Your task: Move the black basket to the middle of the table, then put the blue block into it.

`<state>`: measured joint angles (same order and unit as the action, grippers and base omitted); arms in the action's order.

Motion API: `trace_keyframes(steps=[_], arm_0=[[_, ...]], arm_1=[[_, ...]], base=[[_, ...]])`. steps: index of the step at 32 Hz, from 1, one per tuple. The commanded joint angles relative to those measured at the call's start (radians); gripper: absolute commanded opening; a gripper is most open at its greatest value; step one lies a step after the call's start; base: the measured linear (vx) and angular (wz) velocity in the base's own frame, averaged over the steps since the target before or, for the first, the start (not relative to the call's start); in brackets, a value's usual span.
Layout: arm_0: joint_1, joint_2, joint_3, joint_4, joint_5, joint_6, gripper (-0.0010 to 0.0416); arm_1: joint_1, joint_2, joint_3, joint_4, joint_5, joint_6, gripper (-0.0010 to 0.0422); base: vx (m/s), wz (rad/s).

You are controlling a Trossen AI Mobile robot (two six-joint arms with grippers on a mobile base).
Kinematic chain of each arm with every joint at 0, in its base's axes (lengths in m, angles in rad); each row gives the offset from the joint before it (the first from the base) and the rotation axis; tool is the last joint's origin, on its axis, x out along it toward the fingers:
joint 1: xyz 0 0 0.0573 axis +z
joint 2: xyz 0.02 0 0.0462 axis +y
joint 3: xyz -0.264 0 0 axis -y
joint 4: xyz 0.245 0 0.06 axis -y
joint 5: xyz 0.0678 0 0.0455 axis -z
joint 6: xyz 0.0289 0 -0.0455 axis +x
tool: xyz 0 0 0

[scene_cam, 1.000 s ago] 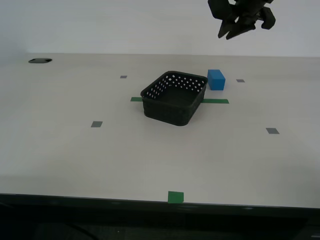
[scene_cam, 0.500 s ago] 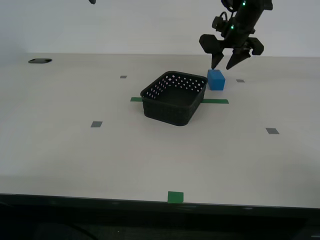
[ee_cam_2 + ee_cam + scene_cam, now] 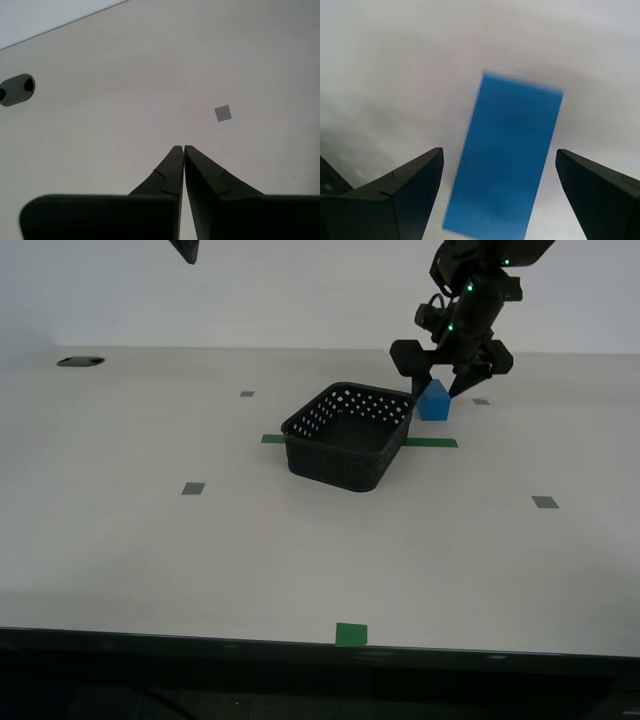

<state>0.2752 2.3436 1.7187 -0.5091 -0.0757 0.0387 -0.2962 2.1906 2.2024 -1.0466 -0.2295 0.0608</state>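
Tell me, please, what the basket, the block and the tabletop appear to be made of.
The basket looks like matte black moulded plastic, with rows of punched holes. The block is smooth and plain blue, possibly plastic or painted wood. The tabletop looks like pale laminate.

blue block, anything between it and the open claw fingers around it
Nothing. In the first wrist view the blue block sits between my first claw's fingers with only bare table in the gaps.

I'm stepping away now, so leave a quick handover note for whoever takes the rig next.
My first gripper: jaws open, straddling the blue block, not yet closed on it.
My second gripper: jaws shut, empty, raised over bare table.
The black basket sits mid-table on the green tape strip; the block stands just beyond it.
Left: grasp the block, drop it in the basket.
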Motion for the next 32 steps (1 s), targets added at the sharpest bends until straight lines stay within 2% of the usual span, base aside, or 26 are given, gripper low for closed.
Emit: trace_keyframes(steps=[1,3,4,5,6,7,8,9,11,12,14,19,24,27,28,29,31,32], arm_0=[[0.001,0.008,0.0,0.007,0.013,0.011,0.0313],[0.001,0.008,-0.001,0.032,0.039,0.012,0.0304],[0.0,0.006,0.001,0.04,0.043,0.022,0.0275],[0.001,0.008,0.0,0.037,0.043,0.028,0.0267],[0.001,0.023,0.001,0.026,0.043,0.038,0.0235],[0.001,0.023,0.001,0.019,0.043,0.039,0.0224],[0.001,0.041,0.002,0.016,0.043,0.041,0.0191],[0.001,0.042,0.002,0.011,0.043,0.041,0.0177],[0.001,0.046,0.0,0.008,0.043,0.041,0.0095],[0.001,0.045,0.0,0.01,0.043,0.041,0.0077],[0.0,0.045,0.01,0.005,0.043,0.04,-0.0006],[0.0,0.012,0.023,-0.005,0.043,0.039,0.0001],[0.001,-0.11,0.034,-0.076,0.027,0.016,-0.0001],[0.001,-0.171,0.034,-0.114,-0.025,0.016,-0.0001],[0.001,-0.206,0.034,-0.134,-0.088,0.019,-0.0001],[0.002,-0.225,0.034,-0.149,-0.116,0.021,-0.0001],[0.006,-0.246,0.034,-0.169,-0.142,0.023,-0.0001],[0.015,-0.267,0.034,-0.196,-0.194,0.024,-0.0001]], arm_1=[[0.0,0.001,0.001,-0.003,0.018,0.004,0.0],[0.0,0.001,0.001,-0.003,0.03,0.004,0.0],[-0.001,0.001,0.001,-0.003,0.035,0.004,0.0],[-0.001,0.001,0.001,-0.003,0.035,0.004,0.0],[-0.001,0.001,0.001,-0.002,0.035,0.005,0.0],[-0.001,0.001,0.001,-0.003,0.035,0.004,0.0],[-0.001,0.001,0.001,-0.004,0.036,0.004,0.0],[-0.001,0.001,0.001,-0.005,0.036,0.004,0.0],[-0.001,0.001,0.001,-0.004,0.037,0.004,0.0],[-0.001,0.001,0.001,-0.004,0.037,0.004,0.0],[-0.001,0.001,0.001,-0.003,0.037,0.005,0.0],[0.001,0.001,0.001,0.002,0.037,0.005,0.0],[0.003,0.001,-0.009,0.029,0.036,0.004,0.0],[0.005,0.001,-0.043,0.051,0.036,0.004,0.0],[0.006,0.001,-0.064,0.054,0.036,0.004,0.0],[0.007,0.001,-0.079,0.061,0.036,0.004,0.0],[0.008,0.001,-0.095,0.077,0.035,0.004,0.0],[0.01,0.001,-0.097,0.08,0.036,0.004,0.0]], base=[[0.0,0.0],[0.0,0.0],[0.0,0.0],[0.0,0.0],[0.0,0.0],[0.0,0.0],[0.0,0.0],[0.0,0.0],[0.0,0.0],[0.0,0.0],[0.0,0.0],[0.0,0.0],[0.0,0.0],[0.0,0.0],[0.0,0.0],[0.0,0.0],[0.0,0.0],[0.0,0.0]])
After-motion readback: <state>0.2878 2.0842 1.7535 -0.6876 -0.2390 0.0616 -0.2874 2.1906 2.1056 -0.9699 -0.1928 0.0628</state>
